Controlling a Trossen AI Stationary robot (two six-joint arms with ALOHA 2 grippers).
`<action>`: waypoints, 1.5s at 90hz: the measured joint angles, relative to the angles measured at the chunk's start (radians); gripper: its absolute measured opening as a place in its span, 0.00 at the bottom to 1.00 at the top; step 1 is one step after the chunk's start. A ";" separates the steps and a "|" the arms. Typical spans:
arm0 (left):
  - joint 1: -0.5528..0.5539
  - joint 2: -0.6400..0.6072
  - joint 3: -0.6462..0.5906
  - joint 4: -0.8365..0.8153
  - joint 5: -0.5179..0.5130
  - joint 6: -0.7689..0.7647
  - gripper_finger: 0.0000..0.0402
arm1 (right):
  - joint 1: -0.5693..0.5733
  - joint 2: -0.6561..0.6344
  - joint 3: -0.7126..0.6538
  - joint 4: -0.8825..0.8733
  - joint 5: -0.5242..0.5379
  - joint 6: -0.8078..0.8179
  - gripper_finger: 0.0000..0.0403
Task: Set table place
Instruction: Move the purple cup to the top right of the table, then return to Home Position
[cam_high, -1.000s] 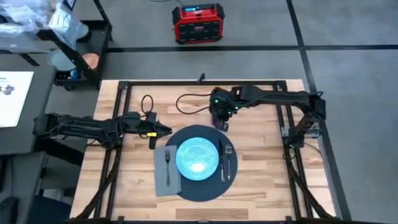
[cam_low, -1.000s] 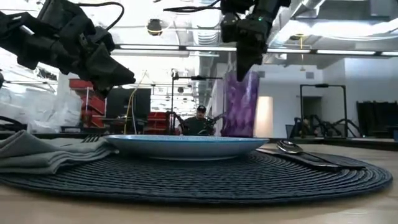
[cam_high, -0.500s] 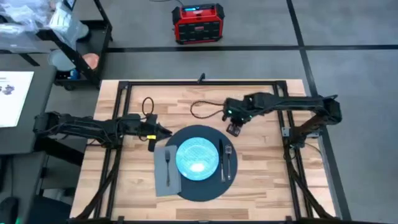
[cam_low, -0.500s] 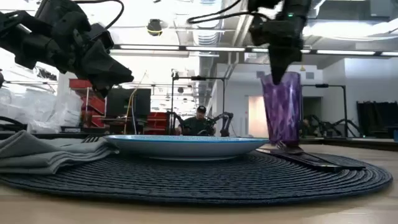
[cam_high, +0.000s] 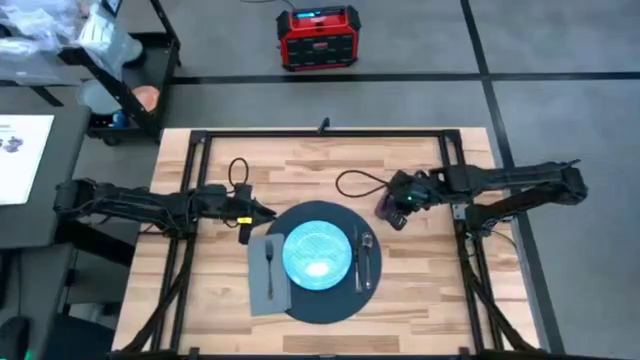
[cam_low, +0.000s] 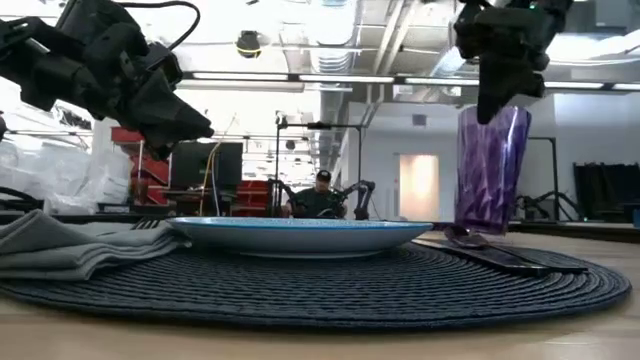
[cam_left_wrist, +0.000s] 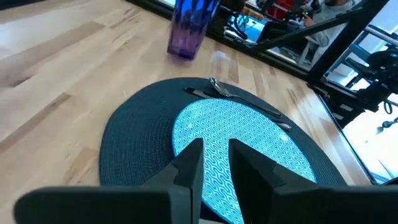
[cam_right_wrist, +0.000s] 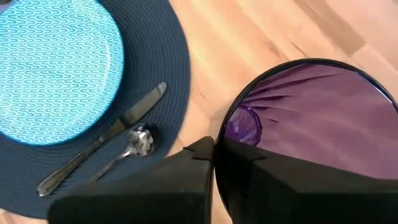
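Observation:
On the wooden table (cam_high: 300, 165) lies the round dark mat (cam_high: 320, 306), the place. It bears a light blue plate (cam_high: 318, 250), with a knife (cam_high: 354, 256) and a spoon (cam_high: 367, 258) to the plate's right. A fork (cam_high: 270, 262) lies on a grey napkin (cam_high: 262, 288) on the left. My right gripper (cam_high: 397, 205) is shut on a purple cup (cam_low: 490, 170), just beyond the mat's far right rim. My left gripper (cam_high: 262, 210) hovers over the mat's far left edge. Its fingers (cam_left_wrist: 189, 171) stand a narrow gap apart and hold nothing. My right gripper pinches the cup's wall at the rim (cam_right_wrist: 225, 118), with one finger (cam_right_wrist: 249, 165) inside the cup and one (cam_right_wrist: 189, 168) outside. The fingers come from above, pointing down. The cup stays upright. I cannot tell whether its base touches the table.
Black cable loops lie on the table at the far left (cam_high: 236, 165) and near the right arm (cam_high: 352, 185). A black rail frame (cam_high: 320, 131) runs along the table's edges. A red box (cam_high: 318, 38) stands on the floor beyond the far edge.
My right gripper has carried the upright purple cup toward the table's right edge and a little toward its near edge, from beyond the mat's far rim to beside its far right rim.

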 joint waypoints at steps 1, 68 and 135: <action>0.000 0.000 0.000 0.000 -0.001 0.000 0.14 | 0.000 0.003 0.000 0.000 0.000 -0.001 0.00; 0.000 0.000 0.000 -0.008 -0.001 0.000 0.14 | 0.001 0.059 0.000 0.077 -0.063 -0.094 0.14; 0.000 -0.004 0.000 0.006 -0.010 -0.001 0.14 | 0.058 -0.157 0.066 -0.012 0.064 -0.076 0.15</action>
